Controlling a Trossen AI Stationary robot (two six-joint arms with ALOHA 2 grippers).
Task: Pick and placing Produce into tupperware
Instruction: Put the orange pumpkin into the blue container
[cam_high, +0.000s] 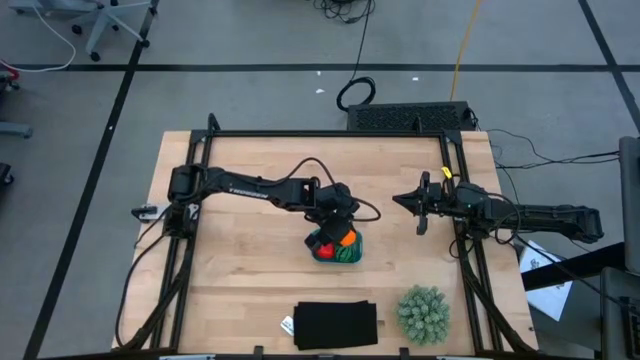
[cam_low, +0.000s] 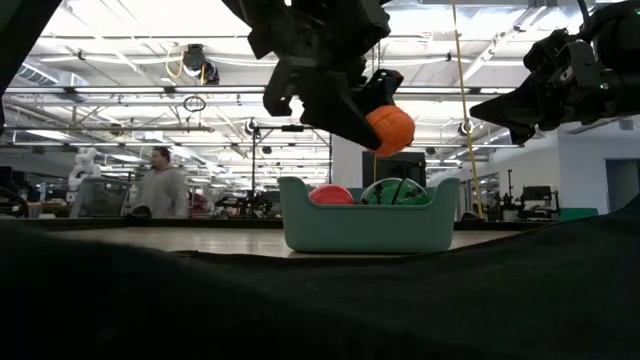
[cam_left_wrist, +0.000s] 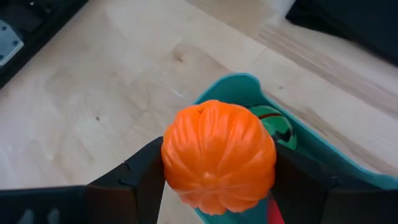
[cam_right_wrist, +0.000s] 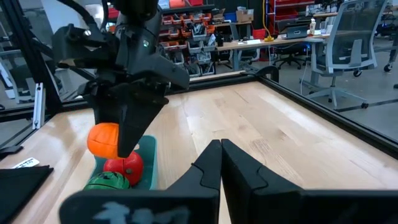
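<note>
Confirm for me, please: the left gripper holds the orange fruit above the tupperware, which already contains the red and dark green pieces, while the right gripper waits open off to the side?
Not quite: the right gripper is shut, as the right wrist view shows. The rest stands: the left gripper holds the orange fruit above the tupperware, which contains the red piece and dark green piece.

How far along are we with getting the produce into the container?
Two pieces look done: the red fruit and the green fruit sit inside the teal container. In hand: the left tool grips the orange fruit above the container. Left: lower and release it. The right tool waits shut, off to the side.
</note>
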